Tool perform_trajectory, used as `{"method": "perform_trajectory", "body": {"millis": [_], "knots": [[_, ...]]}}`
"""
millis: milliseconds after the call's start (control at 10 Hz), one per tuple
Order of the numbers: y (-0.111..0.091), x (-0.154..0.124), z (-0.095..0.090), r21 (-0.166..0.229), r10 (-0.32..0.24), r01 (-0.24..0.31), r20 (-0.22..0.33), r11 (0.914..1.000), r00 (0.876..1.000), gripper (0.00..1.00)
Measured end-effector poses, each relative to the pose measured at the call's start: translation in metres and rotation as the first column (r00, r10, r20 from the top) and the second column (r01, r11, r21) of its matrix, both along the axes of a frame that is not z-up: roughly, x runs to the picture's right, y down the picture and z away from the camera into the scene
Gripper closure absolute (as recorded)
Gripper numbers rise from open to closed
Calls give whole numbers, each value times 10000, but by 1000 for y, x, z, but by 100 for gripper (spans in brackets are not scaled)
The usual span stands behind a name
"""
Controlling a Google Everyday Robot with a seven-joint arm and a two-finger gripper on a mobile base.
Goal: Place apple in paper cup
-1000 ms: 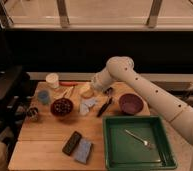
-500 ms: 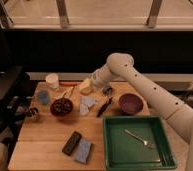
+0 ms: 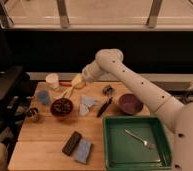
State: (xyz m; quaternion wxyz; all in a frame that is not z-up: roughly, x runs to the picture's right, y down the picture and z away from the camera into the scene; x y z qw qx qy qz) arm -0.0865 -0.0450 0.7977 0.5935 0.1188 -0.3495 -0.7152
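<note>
The apple (image 3: 77, 80) is a small yellow fruit held at the tip of my gripper (image 3: 79, 81), above the back of the wooden table. The gripper is shut on it. The white arm reaches in from the right. The paper cup (image 3: 52, 80) is a short cream cylinder standing at the back left of the table, a short way left of the apple and apart from it.
A light blue cup (image 3: 43, 96) and a dark red bowl (image 3: 62, 107) stand in front of the paper cup. A white napkin (image 3: 88, 103), a black utensil (image 3: 105, 106) and a purple bowl (image 3: 130, 103) lie mid-table. A green tray (image 3: 159, 150) holds a fork (image 3: 138, 138).
My gripper has moved left and slightly up with the apple, closer to the paper cup. Nothing else on the table has moved.
</note>
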Motion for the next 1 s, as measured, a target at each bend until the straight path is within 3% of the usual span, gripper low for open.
{"method": "perform_trajectory", "body": {"millis": [300, 500, 1000], "knots": [[-28, -42, 19, 455, -709, 687, 477, 9966, 9963, 100], [-48, -67, 25, 414, -652, 620, 833, 9972, 9944, 100], [-52, -70, 27, 445, -629, 591, 874, 9973, 9942, 100]]}}
